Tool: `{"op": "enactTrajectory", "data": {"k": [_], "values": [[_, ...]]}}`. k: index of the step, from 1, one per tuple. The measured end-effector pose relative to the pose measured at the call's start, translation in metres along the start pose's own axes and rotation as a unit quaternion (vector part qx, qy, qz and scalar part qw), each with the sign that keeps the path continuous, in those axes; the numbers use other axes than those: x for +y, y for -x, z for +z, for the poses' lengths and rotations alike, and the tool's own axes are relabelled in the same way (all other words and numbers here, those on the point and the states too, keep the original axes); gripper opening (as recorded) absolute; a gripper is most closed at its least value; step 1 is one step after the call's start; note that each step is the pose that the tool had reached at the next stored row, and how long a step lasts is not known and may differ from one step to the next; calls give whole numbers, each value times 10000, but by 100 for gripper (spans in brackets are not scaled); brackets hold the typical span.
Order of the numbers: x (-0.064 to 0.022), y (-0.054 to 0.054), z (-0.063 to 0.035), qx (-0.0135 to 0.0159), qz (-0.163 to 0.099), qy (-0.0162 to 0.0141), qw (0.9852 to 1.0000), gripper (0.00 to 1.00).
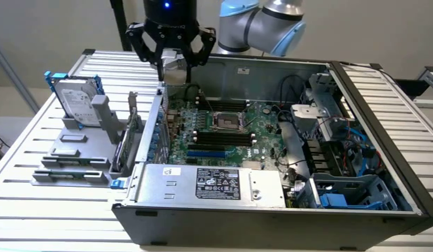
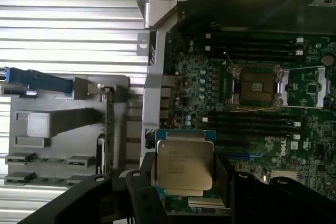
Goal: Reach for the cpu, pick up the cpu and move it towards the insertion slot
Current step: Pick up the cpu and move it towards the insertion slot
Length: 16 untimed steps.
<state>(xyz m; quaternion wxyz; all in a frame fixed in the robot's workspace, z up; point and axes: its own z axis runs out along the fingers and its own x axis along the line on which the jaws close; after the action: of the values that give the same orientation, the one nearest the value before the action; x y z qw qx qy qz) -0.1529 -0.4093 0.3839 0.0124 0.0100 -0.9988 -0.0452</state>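
Note:
The cpu [image 2: 184, 163], a small silver square chip with printed text, sits between my gripper's dark fingers [image 2: 143, 195], which are shut on its edges. In the exterior view my gripper [image 1: 172, 64] hangs above the far left corner of the open computer case, with the silver cpu [image 1: 172, 58] in its jaws. The insertion slot [image 1: 229, 122], a square socket with a metal frame and dark centre, lies on the green motherboard, below the gripper and towards the exterior view's right. In the wrist view the insertion slot [image 2: 255, 84] lies uncovered, apart from the chip.
A grey fixture [image 1: 71, 157] on the slatted table [image 1: 34, 210] holds a hard drive with blue rails [image 1: 80, 105]. The case's metal wall [image 1: 155, 126] stands between fixture and motherboard. Black memory slots [image 1: 220, 137] flank the socket. A power supply [image 1: 209, 184] and cables [image 1: 307, 152] fill the case's near and right parts.

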Motion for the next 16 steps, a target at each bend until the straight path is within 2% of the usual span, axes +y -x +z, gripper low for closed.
{"op": "enactTrajectory", "data": {"k": [10, 13, 16], "values": [[15, 459, 97, 0, 1, -11, 10000, 55], [50, 595, 131, 0, 1, -32, 10000, 55], [112, 729, 158, 1, 1, -64, 10000, 55]]}}
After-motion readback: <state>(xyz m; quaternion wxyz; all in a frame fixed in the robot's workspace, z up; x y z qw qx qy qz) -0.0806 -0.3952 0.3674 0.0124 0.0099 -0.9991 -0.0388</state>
